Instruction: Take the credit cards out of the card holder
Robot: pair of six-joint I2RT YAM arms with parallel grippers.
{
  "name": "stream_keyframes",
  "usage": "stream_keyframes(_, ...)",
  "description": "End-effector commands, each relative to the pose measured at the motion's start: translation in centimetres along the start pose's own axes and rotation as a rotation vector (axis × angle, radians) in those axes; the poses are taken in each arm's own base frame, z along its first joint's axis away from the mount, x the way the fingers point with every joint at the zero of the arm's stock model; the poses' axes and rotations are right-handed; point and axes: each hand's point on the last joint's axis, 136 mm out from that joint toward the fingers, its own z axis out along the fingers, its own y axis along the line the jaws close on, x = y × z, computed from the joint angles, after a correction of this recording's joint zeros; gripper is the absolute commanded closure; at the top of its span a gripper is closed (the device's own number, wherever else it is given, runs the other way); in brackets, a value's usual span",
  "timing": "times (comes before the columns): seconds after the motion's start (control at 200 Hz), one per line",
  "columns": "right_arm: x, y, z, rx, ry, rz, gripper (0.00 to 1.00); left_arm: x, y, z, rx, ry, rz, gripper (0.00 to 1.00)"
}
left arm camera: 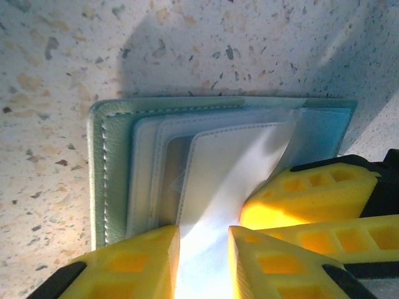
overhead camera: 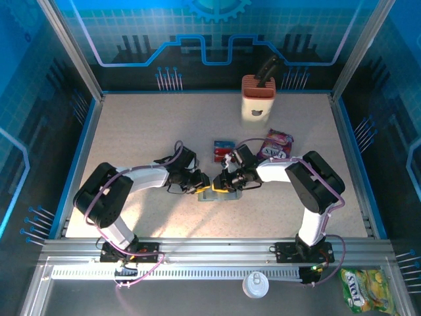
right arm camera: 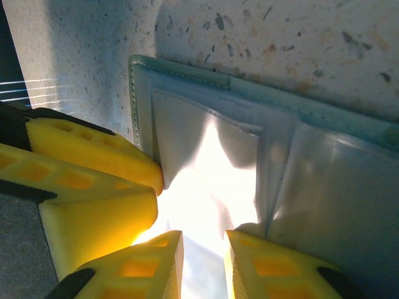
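Tools, both: the left tool (left arm camera: 202,252) and the right tool (right arm camera: 202,258) meet nose to nose over the middle of the tabletop (overhead camera: 131,131), bearing down on the card holder (left arm camera: 115,162). Each stands narrowly parted, with a clear plastic sleeve (left arm camera: 237,162) rising into the gap. Whether either tool's pads actually bite on that sleeve cannot be told.

Location: the holder lies opened out flat under the two tools, near mid-tabletop. A small red-and-blue patch just beyond it reads as the credit cards (overhead camera: 223,150), lying flat and apart from the holder; one card or two, cannot tell. The sleeves seen from the wrists look empty.

Handling, as judged: the holder is light and limp, with a soft stitched cover and thin, slick sleeves that buckle. It would likely skid on the speckled top unless pinned. The green stitched border suits pinning; a sleeve lip suits lifting. The cards should be stiff, thin and slippery, and best taken by an exposed edge, not flat from above.

Orientation: from overhead the holder's long axis appears to run left to right across the robot. The stepped sleeve edges lie parallel to one stitched border. Which way the pocket mouths face is not clear.
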Motion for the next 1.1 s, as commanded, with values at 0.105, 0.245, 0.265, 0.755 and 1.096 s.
stream_keyframes(0.105, 1.9, -2.1, -0.1, 0.052, 0.040, 0.079, 0.76, 0.5, 0.9, -0.6, -0.039, -0.028, -0.017, 0.73)
stream_keyframes(0.245, 1.9, -2.3, -0.2, 0.061, 0.037, 0.084, 0.78, 0.3, 0.8, -0.9, -0.036, -0.047, -0.018, 0.73)
stream_keyframes(0.265, 1.9, -2.3, -0.2, 0.063, 0.036, 0.086, 0.78, 0.3, 0.7, -0.9, -0.036, -0.051, -0.017, 0.73)
stream_keyframes(0.755, 2.0, -3.1, 0.2, 0.084, 0.041, 0.110, 0.90, 0.5, 0.8, 0.5, -0.040, -0.008, -0.024, 0.71)
stream_keyframes(1.096, 2.1, -2.8, 0.5, 0.050, 0.048, 0.107, 0.93, 1.0, 0.4, 1.6, -0.031, 0.037, -0.018, 0.73)
